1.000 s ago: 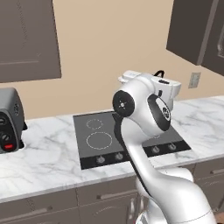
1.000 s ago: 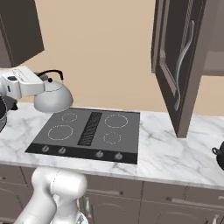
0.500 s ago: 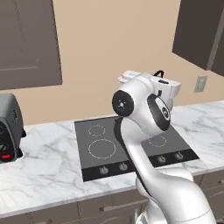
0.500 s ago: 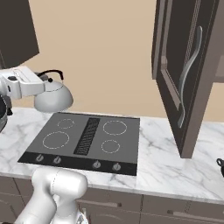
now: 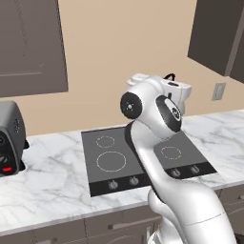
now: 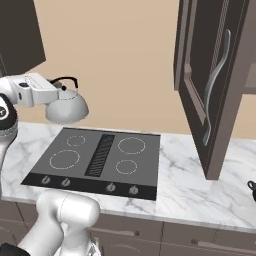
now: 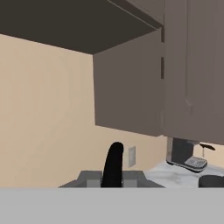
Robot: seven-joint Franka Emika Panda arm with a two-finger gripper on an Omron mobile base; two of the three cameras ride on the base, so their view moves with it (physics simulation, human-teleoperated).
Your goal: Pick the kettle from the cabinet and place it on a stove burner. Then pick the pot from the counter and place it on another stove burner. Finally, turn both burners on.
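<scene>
Compared with a moment ago the whole scene has stayed still in both base views, so the base has stopped; the arm has moved, carrying the kettle a little to the right in the right base view. The kettle (image 6: 66,107) hangs in the air above the back left of the cooktop (image 6: 97,159), clear of the glass. It is a squat silver-grey dome with a thin black arched handle (image 7: 113,168). The gripper (image 6: 54,91) is pressed together on that handle. In the left base view the arm hides almost all of the kettle. The pot (image 7: 211,180) is cut off at the frame edge, on the counter (image 6: 200,187) beyond the open cabinet door (image 6: 206,85).
</scene>
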